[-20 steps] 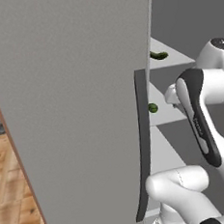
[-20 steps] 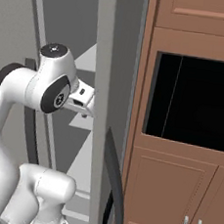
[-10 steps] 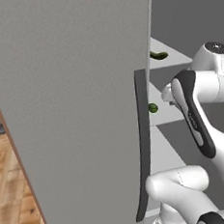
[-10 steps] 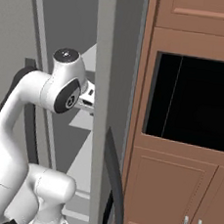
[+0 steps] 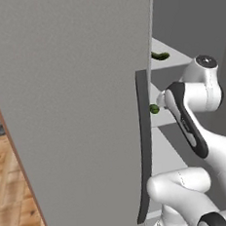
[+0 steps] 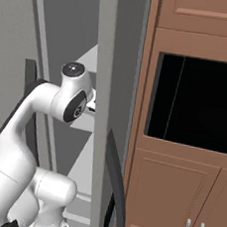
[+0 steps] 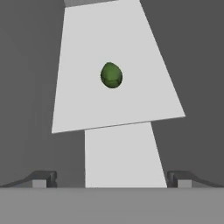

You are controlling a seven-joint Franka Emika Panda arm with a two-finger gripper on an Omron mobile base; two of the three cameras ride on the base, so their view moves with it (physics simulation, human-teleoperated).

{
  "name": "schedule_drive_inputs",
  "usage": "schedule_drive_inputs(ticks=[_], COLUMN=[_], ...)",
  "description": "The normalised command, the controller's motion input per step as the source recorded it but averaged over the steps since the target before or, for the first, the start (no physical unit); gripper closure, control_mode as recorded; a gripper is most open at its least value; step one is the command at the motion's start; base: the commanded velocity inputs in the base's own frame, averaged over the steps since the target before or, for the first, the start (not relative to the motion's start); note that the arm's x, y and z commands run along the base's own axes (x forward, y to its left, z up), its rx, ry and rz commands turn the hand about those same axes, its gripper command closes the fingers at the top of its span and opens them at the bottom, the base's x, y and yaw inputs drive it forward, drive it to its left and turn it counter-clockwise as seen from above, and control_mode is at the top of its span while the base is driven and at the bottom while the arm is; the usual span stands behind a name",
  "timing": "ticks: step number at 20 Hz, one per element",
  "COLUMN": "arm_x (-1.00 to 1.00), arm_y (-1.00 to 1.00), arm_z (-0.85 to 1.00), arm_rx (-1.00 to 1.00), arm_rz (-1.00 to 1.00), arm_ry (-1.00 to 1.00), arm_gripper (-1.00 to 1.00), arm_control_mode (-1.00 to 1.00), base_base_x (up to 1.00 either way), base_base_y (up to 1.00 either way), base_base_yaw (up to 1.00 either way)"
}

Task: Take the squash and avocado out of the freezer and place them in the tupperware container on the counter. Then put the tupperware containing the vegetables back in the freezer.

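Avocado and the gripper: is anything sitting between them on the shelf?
No. In the hand view, only bare pale shelf lies between the open gripper and the avocado; nothing stands in the way.

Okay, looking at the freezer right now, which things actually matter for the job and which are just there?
Part of the job:
- avocado on a freezer shelf
- squash on the shelf above
- freezer, its door open
- pincer, open, facing the avocado

Just there:
- wooden cabinets
- dark oven opening
- wood floor
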Motion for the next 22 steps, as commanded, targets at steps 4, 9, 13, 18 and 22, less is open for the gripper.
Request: schedule_drive_inputs(ticks=[4, 9, 13, 18, 22], arm_x=[0.72, 0.59, 0.46, 0.40, 0.35], arm_y=[0.00, -0.01, -0.12, -0.17, -0.06], arm_z=[-0.13, -0.20, -0.39, -0.45, -0.42], arm_rx=[0.00, 0.00, 0.00, 0.00, 0.00], arm_rz=[0.00, 0.00, 0.00, 0.00, 0.00], arm_ry=[0.00, 0.00, 0.00, 0.00, 0.00], arm_gripper=[-1.00, -1.00, -1.00, -1.00, -1.00], arm_control_mode=[-1.00, -1.00, -1.00, -1.00, -1.00], base_base_x=[0.00, 0.00, 0.00, 0.00, 0.00], base_base_y=[0.00, 0.00, 0.00, 0.00, 0.00], base_base_yaw=[0.00, 0.00, 0.00, 0.00, 0.00])
